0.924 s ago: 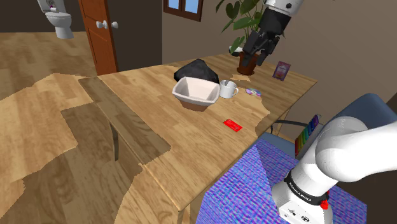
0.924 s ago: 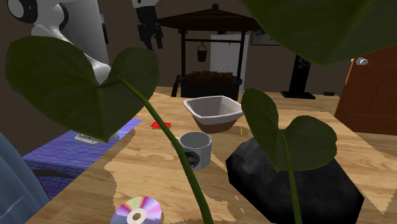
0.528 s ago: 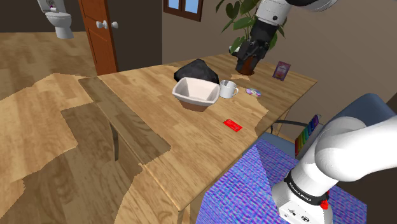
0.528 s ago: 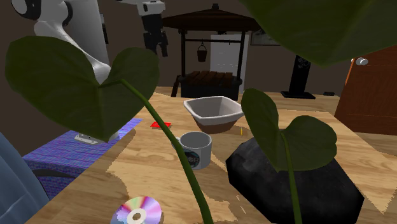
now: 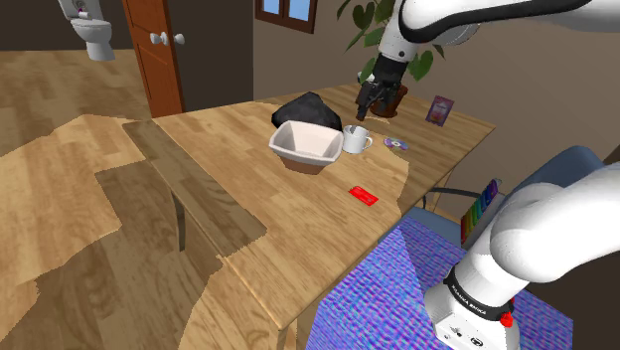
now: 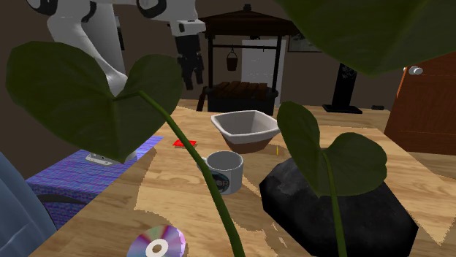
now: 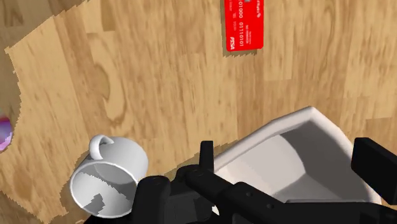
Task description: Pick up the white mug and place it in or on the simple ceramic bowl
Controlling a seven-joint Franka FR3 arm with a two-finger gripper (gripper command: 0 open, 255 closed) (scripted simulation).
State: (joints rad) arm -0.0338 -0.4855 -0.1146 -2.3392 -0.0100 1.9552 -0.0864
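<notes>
Your gripper hangs in the air above the table, over the white mug and clear of it. In the wrist view the two black fingers stand wide apart and clasp nothing; you can see the mug's open mouth beside one of them and the bowl between them. The mug stands upright on the wood just beside the pale, squarish bowl, with its handle on the side turned away from the bowl, and the second exterior view shows a small gap between the two. A black lumpy object sits just behind the bowl, a shiny disc lies near the mug on its handle side, and a red card lies apart, nearer the stand.
</notes>
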